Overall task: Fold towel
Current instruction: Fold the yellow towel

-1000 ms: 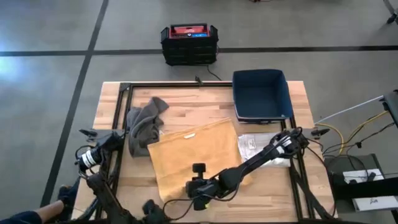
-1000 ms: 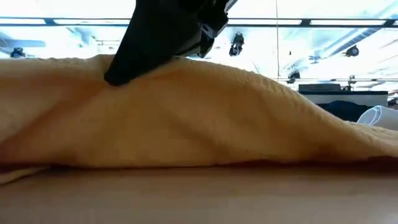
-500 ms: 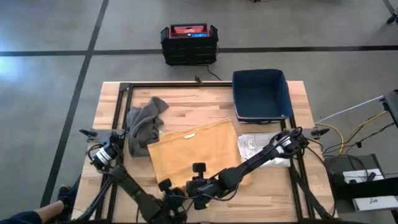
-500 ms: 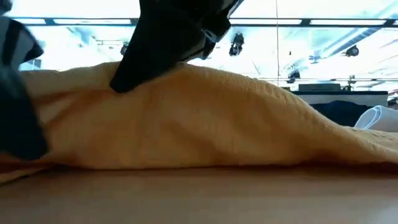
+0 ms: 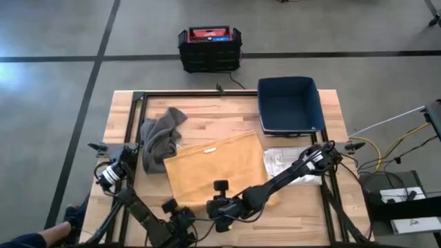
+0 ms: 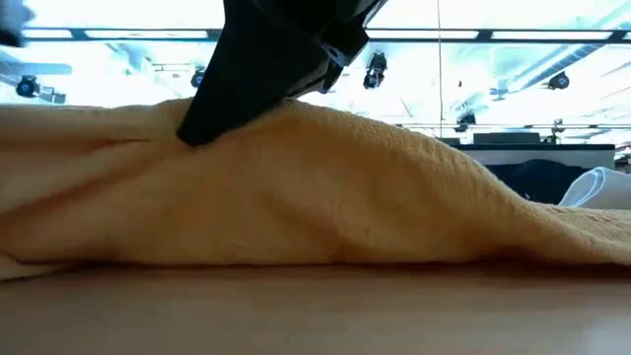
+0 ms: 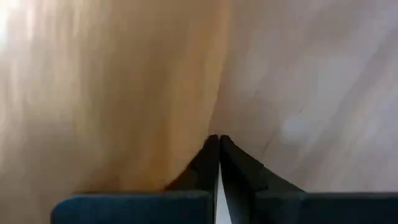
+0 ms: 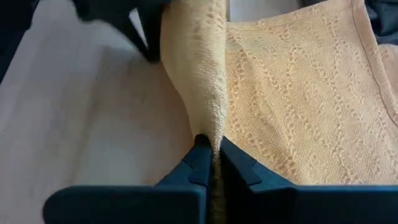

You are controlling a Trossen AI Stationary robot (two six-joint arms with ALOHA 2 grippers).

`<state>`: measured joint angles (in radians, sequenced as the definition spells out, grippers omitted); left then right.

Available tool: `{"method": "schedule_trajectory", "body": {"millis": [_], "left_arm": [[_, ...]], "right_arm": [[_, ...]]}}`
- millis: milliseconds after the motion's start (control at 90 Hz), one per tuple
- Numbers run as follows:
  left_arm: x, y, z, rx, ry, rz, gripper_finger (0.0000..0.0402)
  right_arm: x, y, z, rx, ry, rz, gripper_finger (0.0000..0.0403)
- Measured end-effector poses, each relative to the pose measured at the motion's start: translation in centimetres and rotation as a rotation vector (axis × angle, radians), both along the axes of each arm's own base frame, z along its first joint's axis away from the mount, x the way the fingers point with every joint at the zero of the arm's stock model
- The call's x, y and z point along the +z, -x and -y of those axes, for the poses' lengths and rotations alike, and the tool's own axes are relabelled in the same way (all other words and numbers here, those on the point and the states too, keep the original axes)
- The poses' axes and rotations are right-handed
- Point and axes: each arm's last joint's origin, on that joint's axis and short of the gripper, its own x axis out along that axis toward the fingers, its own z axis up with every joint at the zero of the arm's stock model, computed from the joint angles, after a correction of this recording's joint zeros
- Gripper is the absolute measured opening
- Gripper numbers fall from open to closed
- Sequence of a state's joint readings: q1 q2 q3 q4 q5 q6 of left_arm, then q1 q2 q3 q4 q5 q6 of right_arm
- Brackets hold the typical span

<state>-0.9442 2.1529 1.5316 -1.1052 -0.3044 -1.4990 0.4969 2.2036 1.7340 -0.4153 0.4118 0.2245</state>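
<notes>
High view: the yellow towel (image 5: 215, 171) lies on the wooden table (image 5: 220, 117), a grey cloth (image 5: 160, 136) touching one corner, a blue bin (image 5: 289, 105) beyond, a printed sheet (image 5: 284, 162) beside it, text unreadable. Grey floor with dark lines. The right gripper (image 5: 222, 207) and left gripper (image 5: 180, 215) sit at the towel's near edge.

Low view: towel humped; ceiling lights behind.

Wrist views: right gripper (image 8: 211, 148) pinches a towel fold; left gripper (image 7: 219, 149) closed at the towel's edge.
</notes>
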Motion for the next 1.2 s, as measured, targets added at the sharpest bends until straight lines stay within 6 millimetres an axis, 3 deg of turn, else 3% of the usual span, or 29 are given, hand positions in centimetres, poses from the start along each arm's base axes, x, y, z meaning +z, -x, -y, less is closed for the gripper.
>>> {"method": "schedule_trajectory", "body": {"millis": [222, 311, 467, 700, 800, 1000, 1200], "left_arm": [[1.0, 4.4, 1.1, 0.158, -0.019, -0.073, 0.0], [1.7, 5.3, 1.8, 0.197, 0.019, -0.007, 0.0], [2.1, 3.5, 4.2, 0.042, 0.163, 0.307, 0.0], [0.2, -0.2, 5.8, -0.036, 0.255, 0.518, 0.0], [-0.6, -1.7, 4.8, -0.02, 0.154, 0.587, 0.0], [-1.9, -3.6, 1.6, 0.028, -0.038, 0.515, 0.0], [-1.9, -2.2, -1.7, 0.061, -0.281, 0.26, 0.0]], "right_arm": [[0.0, 0.0, 0.0, 0.0, 0.001, -0.002, 0.0], [0.0, 0.0, 0.0, 0.0, 0.0, -0.001, 0.0], [0.1, 0.0, 0.0, 0.0, -0.001, 0.001, 0.0], [0.2, 0.0, 0.0, -0.004, -0.003, 0.011, 0.0], [0.2, 0.0, 0.0, -0.007, -0.002, 0.014, 0.0], [0.2, 0.0, 0.0, -0.007, -0.002, 0.014, 0.0], [0.2, 0.0, 0.0, -0.005, 0.001, 0.011, 0.0]]}}
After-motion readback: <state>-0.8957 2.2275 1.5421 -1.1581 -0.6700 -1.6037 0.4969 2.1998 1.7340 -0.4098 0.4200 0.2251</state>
